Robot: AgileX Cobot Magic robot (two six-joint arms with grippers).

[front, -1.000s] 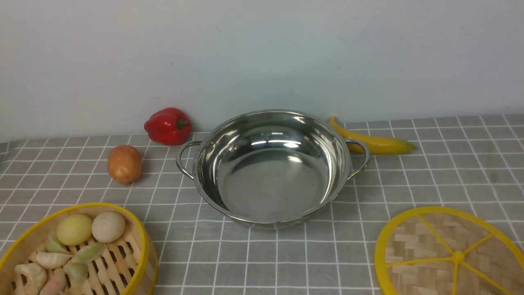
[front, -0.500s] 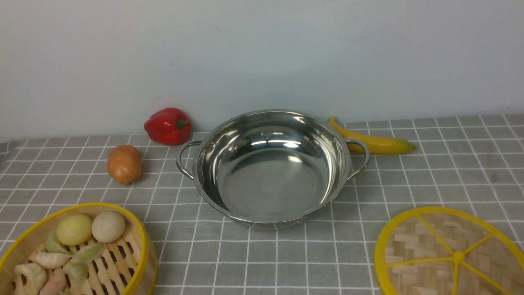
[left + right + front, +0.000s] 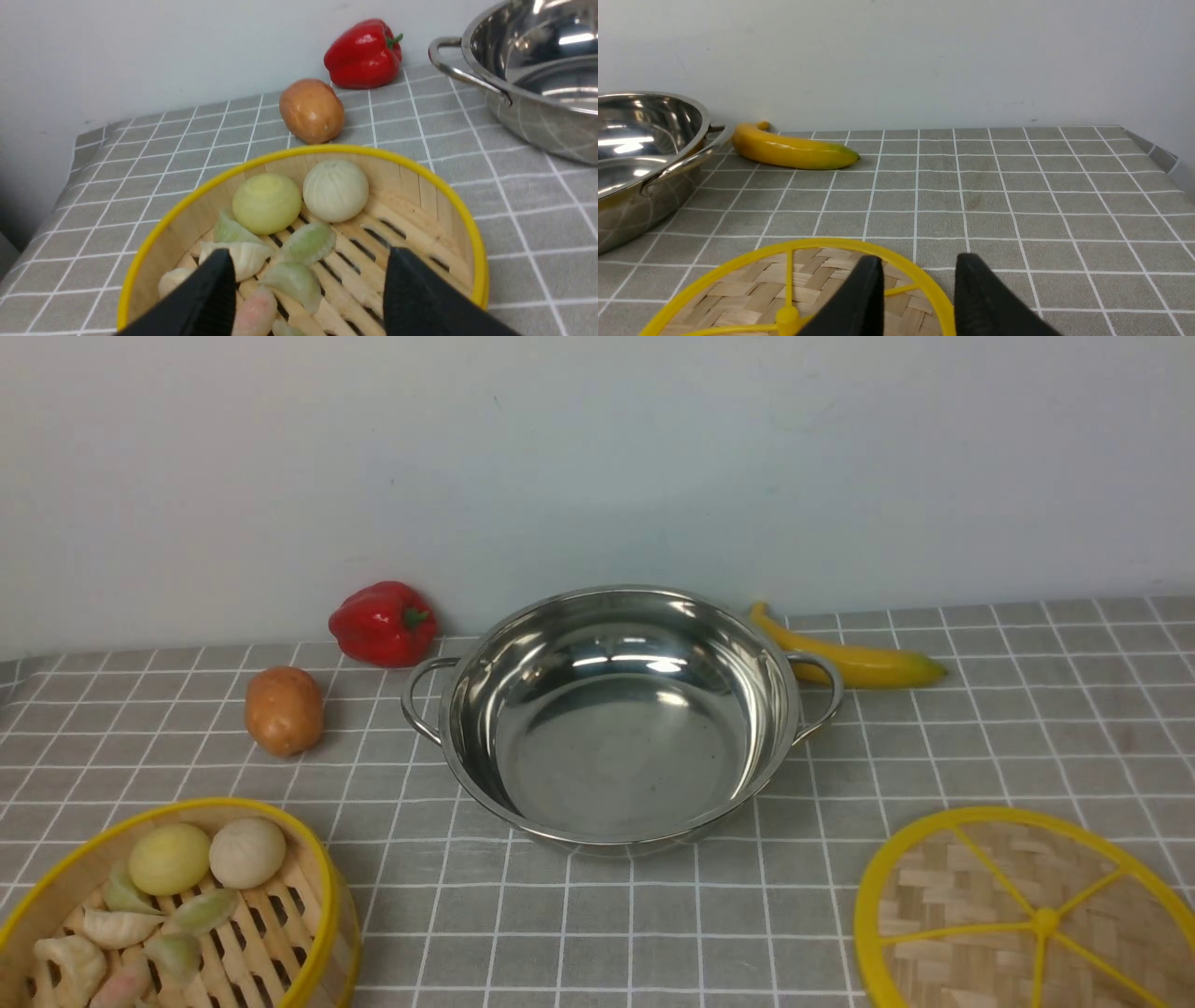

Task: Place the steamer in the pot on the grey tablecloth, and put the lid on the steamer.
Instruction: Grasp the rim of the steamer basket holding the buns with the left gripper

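**Left gripper poised over the loaded steamer**

The step in hand looks like the first grasp. I judge it best to pinch the steamer's (image 3: 355, 150) wall with one finger inside and one outside, hold it level so the buns (image 3: 266, 203) and dumplings (image 3: 308, 242) do not roll, then lift it above the pot's (image 3: 616, 756) flared rim and lower it centred.

The left gripper (image 3: 309, 254) hangs over the steamer's near part, its fingers wide apart and holding nothing. The steamer sits on the grey tablecloth (image 3: 980, 728) at the near left, well apart from the pot in the middle. The right gripper (image 3: 920, 258) is at the near side of the lid (image 3: 990, 896) at the near right, fingers apart by a narrower gap and empty.
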